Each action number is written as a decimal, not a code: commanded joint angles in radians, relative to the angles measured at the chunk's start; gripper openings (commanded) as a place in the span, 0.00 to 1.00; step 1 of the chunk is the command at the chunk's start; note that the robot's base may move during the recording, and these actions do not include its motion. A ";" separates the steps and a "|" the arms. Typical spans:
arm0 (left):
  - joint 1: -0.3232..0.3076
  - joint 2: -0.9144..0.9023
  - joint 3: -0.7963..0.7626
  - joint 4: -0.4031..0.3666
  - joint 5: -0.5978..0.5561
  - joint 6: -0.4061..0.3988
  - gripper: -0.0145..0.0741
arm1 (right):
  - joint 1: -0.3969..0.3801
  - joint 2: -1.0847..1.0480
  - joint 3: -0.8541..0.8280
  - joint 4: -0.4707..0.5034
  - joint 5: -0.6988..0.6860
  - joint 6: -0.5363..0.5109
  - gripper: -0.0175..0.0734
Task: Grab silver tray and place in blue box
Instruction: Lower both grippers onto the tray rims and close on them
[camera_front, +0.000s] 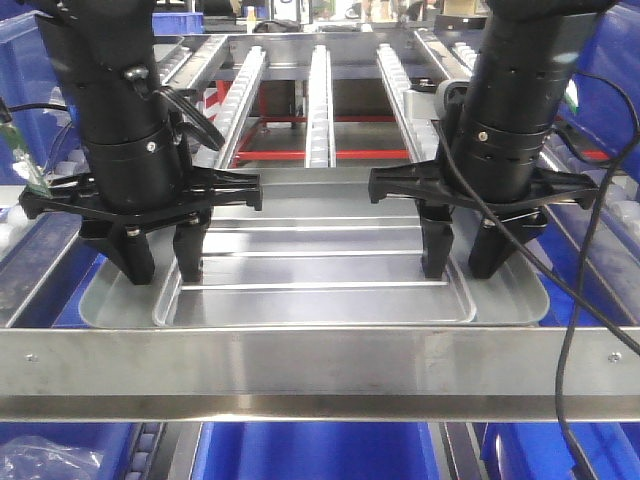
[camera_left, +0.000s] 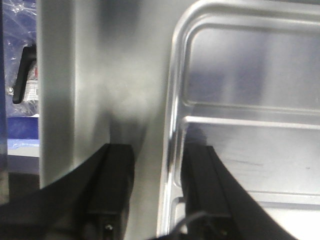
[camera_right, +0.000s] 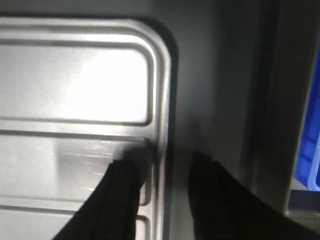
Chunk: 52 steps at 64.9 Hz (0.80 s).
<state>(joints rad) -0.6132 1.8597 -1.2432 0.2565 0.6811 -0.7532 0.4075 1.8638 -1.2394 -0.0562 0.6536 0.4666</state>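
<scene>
The silver tray (camera_front: 310, 290) is shown lying flat on a metal shelf (camera_left: 140, 75), just behind a front bar (camera_front: 320, 360). Its left rim is straddled by the left gripper (camera_front: 165, 272) and its right rim by the right gripper (camera_front: 459, 268) (one finger inside the tray, one outside). Both pairs of jaws are held apart, and nothing is clamped.

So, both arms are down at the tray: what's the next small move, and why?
Probably close both grippers. The left gripper and right gripper each stand open astride a side rim of the tray, one finger inside, one outside, so nothing is gripped yet.
</scene>
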 joint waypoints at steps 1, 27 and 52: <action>0.002 -0.046 -0.029 0.003 -0.008 -0.002 0.37 | -0.001 -0.048 -0.029 -0.017 -0.029 -0.002 0.60; 0.002 -0.044 -0.029 -0.001 -0.008 -0.002 0.21 | -0.001 -0.048 -0.029 -0.017 0.009 -0.002 0.36; 0.002 -0.044 -0.029 -0.001 0.019 -0.002 0.15 | -0.001 -0.048 -0.029 -0.017 0.005 -0.002 0.25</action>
<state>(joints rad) -0.6132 1.8597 -1.2453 0.2425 0.6885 -0.7532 0.4075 1.8638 -1.2412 -0.0528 0.6646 0.4666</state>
